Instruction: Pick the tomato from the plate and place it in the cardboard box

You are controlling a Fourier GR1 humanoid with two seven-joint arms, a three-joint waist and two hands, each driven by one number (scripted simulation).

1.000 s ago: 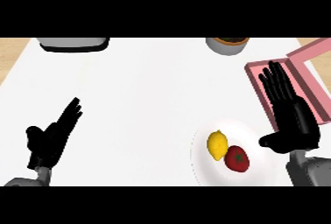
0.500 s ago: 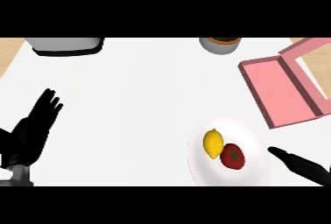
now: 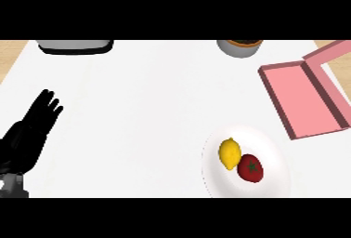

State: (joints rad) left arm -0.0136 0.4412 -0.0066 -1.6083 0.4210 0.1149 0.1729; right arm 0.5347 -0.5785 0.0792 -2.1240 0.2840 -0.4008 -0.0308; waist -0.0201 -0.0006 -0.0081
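Tomato (image 3: 250, 168) lay on the white plate (image 3: 269, 139) at the lower right of the frame, red, with a small green stem mark on top. A yellow lemon (image 3: 230, 153) lay beside it on the same plate, up and to the left, the two fruits touching or very nearly so. The plate rested on the white counter (image 3: 158, 102), its lower rim reaching the bottom edge of the scene.

Box (image 3: 305, 100), pink, lay open at the upper right, close to the plate; its long tray ran diagonally down the frame, and its raised lid stood along the right side, running off the right edge. Nothing showed inside the tray.

Left hand (image 3: 31, 132) showed at the lower left, black, fingers straight and together, pointing toward the upper right, released and holding nothing; it rested there, well apart from the plate. Right hand did not appear in the view.

At the top edge, a grey object (image 3: 74, 45) sat at the upper left, and a round grey pot (image 3: 240, 47) with dark contents sat right of centre; both were cut off by the frame's edge.
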